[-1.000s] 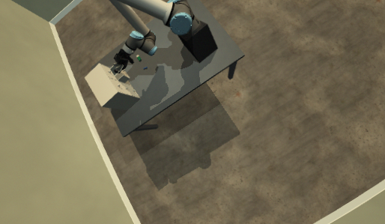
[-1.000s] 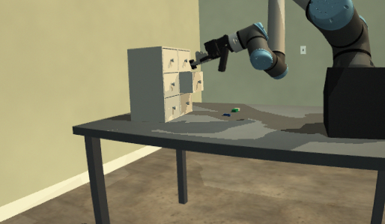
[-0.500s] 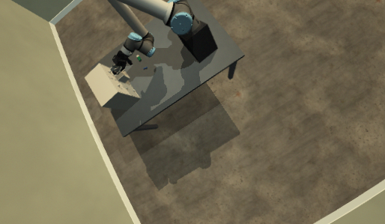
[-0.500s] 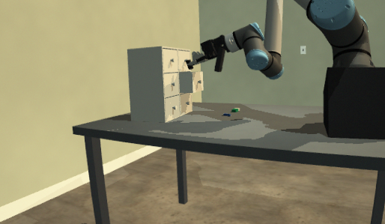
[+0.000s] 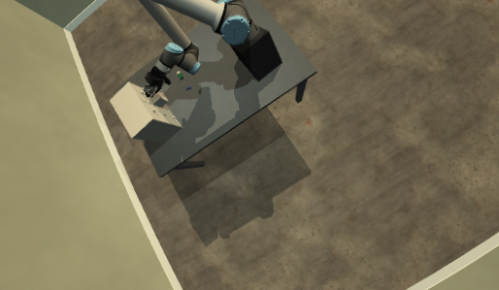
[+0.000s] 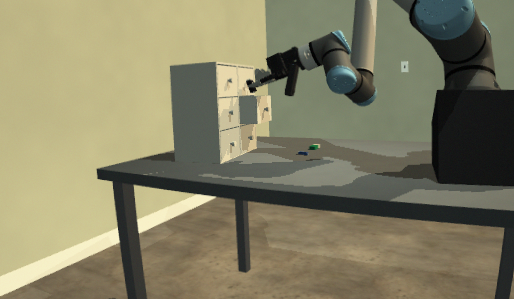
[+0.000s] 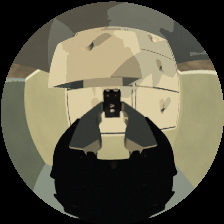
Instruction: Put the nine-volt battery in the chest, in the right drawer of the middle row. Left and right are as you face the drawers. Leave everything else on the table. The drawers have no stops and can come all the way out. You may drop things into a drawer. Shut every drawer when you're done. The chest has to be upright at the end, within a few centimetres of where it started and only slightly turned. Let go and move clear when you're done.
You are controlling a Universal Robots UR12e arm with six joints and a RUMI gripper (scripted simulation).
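Note:
The beige chest [image 5: 130,110] [image 6: 195,112] stands upright at the table's far end. Its right middle-row drawer [image 6: 264,110] [image 7: 100,62] is pulled well out; the other drawers look shut. My gripper [image 5: 150,92] [image 6: 253,84] [image 7: 112,102] is shut on the nine-volt battery [image 6: 248,83] [image 7: 112,100], a dark block with its terminals showing in the wrist view. The gripper reaches in at a slant, above the open drawer and in front of the upper right drawer. The inside of the open drawer is hidden.
A green object [image 5: 180,75] [image 6: 314,147] with a pale end and a small blue object [image 5: 188,88] [image 6: 302,153] lie on the table [image 5: 286,70] [image 6: 350,177] in front of the chest. The black robot base block [image 5: 259,57] [image 6: 475,137] stands at the opposite end. A wall is behind the chest.

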